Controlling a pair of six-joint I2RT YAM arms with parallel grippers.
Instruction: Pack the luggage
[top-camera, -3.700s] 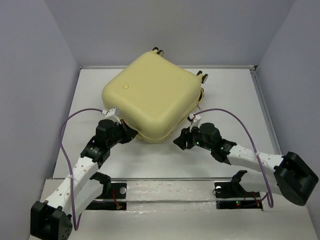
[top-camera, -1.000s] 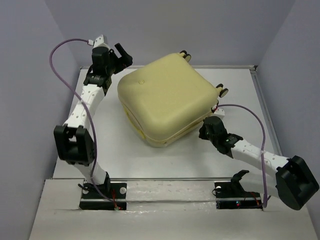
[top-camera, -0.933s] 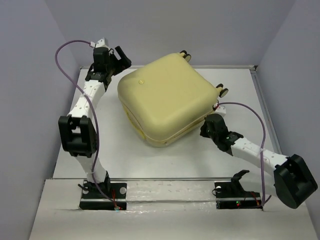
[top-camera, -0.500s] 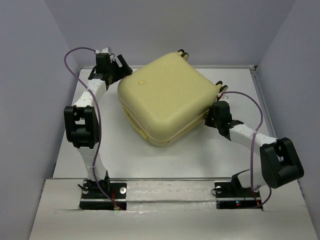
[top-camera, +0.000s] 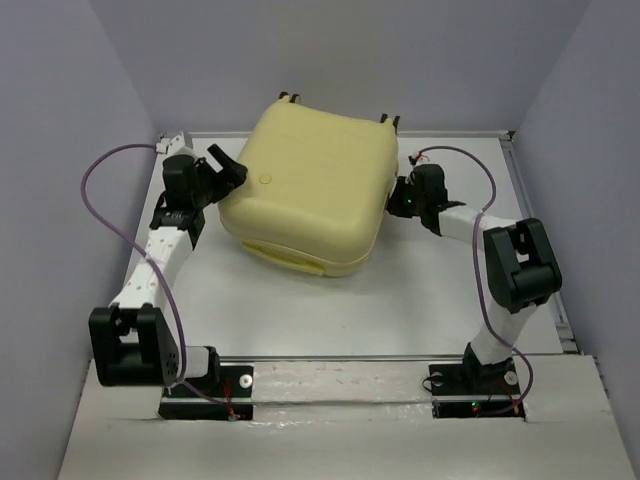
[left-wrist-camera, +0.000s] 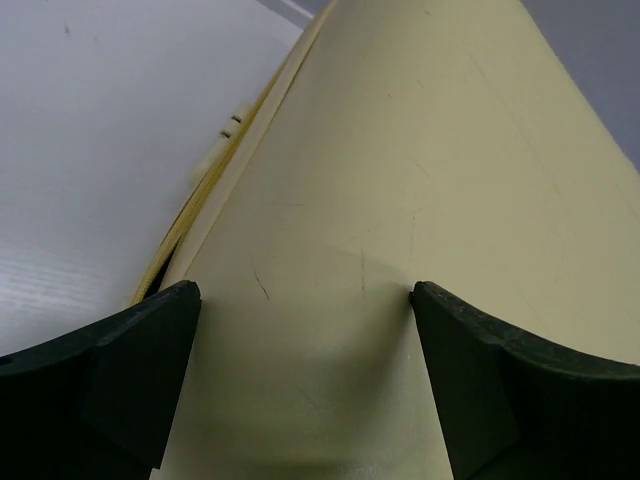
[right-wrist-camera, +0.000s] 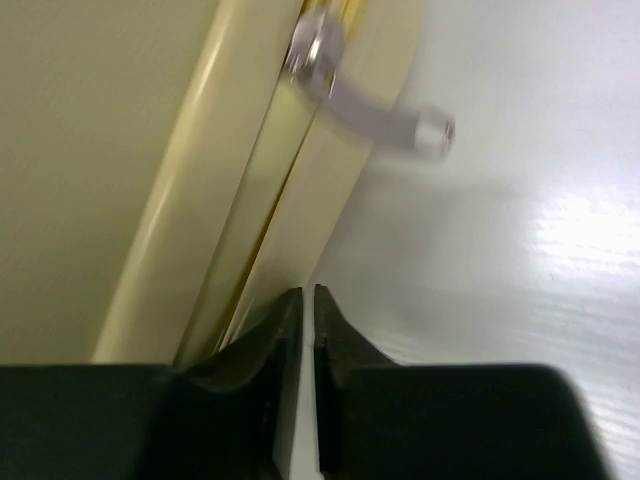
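luggage (top-camera: 305, 190) lies shut and flat; left gripper (left-wrist-camera: 305, 300) gapes wide at its left side; right gripper (right-wrist-camera: 302, 300), fingers together, noses its right seam near the zipper pull (right-wrist-camera: 370, 110); a push there could swivel the luggage away.

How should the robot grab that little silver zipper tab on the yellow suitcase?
Pinch the silver zipper pull near its free end, coming from the right side of the suitcase. It sticks out from the seam over the table, so both flat faces look reachable. The right tool, shut beside that seam, must open first.
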